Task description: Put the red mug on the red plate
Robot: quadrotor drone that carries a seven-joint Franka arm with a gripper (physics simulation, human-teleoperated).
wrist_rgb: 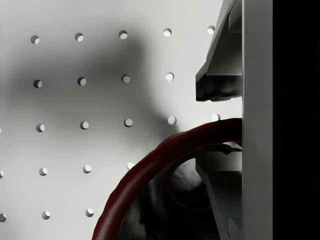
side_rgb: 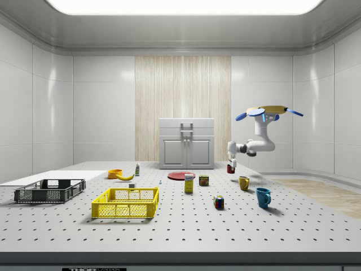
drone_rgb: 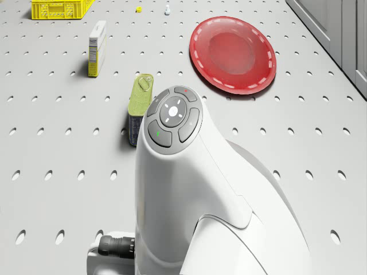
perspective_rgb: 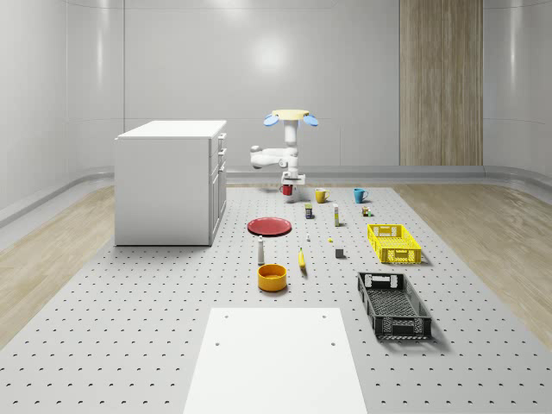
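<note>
The drone (perspective_rgb: 291,114) hovers beyond the red plate (perspective_rgb: 270,226), its tool (perspective_rgb: 289,184) clamped on the red mug's (perspective_rgb: 287,189) rim and holding it clear of the worktop (perspective_rgb: 129,328), so carrying across and setting down remain.

Probably lab: perforated tabletop (perspective_rgb: 129,328), bare walls (perspective_rgb: 172,60)

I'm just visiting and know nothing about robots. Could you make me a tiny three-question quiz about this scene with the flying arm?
1. True or false: the red mug already sits on the red plate.
2. What does the gripper hold?
3. In the whole-scene view, which crate lies nearer the plate: A) yellow crate, B) black crate?

Key: 1. False; it hangs above the table. 2. The red mug, by its rim. 3. A.
</note>
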